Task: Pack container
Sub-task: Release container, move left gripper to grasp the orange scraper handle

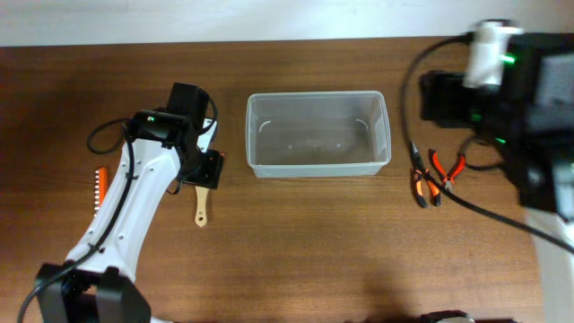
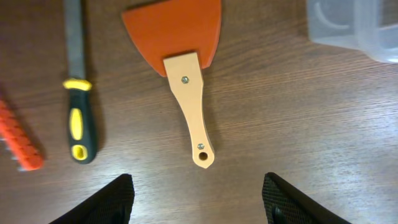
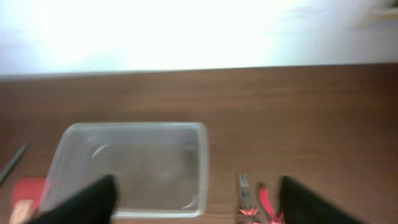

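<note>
Both empty, left fingers (image 2: 115,202) wide apart above wooden-handled scraper (image 2: 186,74), right fingers (image 3: 87,202) spread, facing container (image 3: 137,126)

Clear rectangular plastic container (image 1: 317,135), rounded corners, upright, open-topped, empty, mid-table on brown wood

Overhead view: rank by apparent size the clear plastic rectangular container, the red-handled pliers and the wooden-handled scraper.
1. clear plastic rectangular container
2-3. red-handled pliers and wooden-handled scraper: unsure; the left gripper hides the scraper's blade.
</note>
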`<act>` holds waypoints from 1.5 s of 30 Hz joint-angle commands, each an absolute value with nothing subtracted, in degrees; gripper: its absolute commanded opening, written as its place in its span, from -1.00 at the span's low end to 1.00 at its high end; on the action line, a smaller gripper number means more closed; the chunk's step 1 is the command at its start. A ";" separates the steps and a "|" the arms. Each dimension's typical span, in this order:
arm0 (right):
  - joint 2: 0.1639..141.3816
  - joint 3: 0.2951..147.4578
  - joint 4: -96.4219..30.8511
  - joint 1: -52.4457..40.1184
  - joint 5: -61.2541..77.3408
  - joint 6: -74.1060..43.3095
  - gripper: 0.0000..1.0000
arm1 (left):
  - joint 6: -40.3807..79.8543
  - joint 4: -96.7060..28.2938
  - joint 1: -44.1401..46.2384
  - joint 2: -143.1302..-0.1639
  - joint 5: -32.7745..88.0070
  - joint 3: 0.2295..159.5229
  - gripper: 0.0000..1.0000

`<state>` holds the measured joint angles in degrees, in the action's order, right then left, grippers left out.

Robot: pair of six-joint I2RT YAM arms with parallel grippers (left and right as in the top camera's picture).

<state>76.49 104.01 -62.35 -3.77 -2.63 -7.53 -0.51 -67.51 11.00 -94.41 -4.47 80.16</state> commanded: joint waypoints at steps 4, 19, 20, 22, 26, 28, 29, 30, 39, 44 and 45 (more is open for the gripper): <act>74.02 104.27 -64.05 9.13 -7.77 -13.87 0.98 | -0.16 -65.56 10.04 -99.57 -1.28 77.08 0.42; 79.00 104.12 -67.99 17.32 -7.77 -14.46 0.98 | 8.43 -58.67 9.15 -114.32 -3.09 75.33 0.42; 79.42 104.12 -67.99 17.32 -7.77 -14.46 0.98 | 8.75 -58.35 9.13 -115.20 -3.46 75.33 0.42; 80.40 104.12 -67.99 17.32 -7.77 -14.46 0.98 | 9.30 -57.34 9.15 -116.81 -3.92 75.33 0.42; 82.63 104.12 -67.99 17.32 -7.77 -14.46 0.98 | 10.96 -55.64 8.84 -118.58 -5.32 75.33 0.39; 83.48 104.12 -67.99 17.32 -7.77 -14.44 0.98 | 11.33 -55.22 8.82 -118.61 -5.41 75.33 0.38; 84.01 104.12 -67.99 17.32 -7.77 -14.46 0.98 | 11.35 -54.96 8.82 -118.61 -5.41 75.33 0.38; 84.51 104.12 -67.99 17.32 -7.77 -14.46 0.98 | 11.35 -54.85 8.82 -118.61 -5.39 75.33 0.38; 88.47 104.12 -67.99 17.32 -7.77 -14.46 0.98 | 11.97 -53.39 7.75 -118.61 -5.41 75.33 0.36; 90.06 104.09 -67.99 17.32 -7.77 -14.46 0.98 | 11.94 -52.95 6.39 -118.61 -5.67 75.33 0.25; 90.30 104.09 -67.96 17.32 -7.77 -14.46 0.98 | 11.94 -52.45 6.09 -118.61 -5.58 75.33 0.23</act>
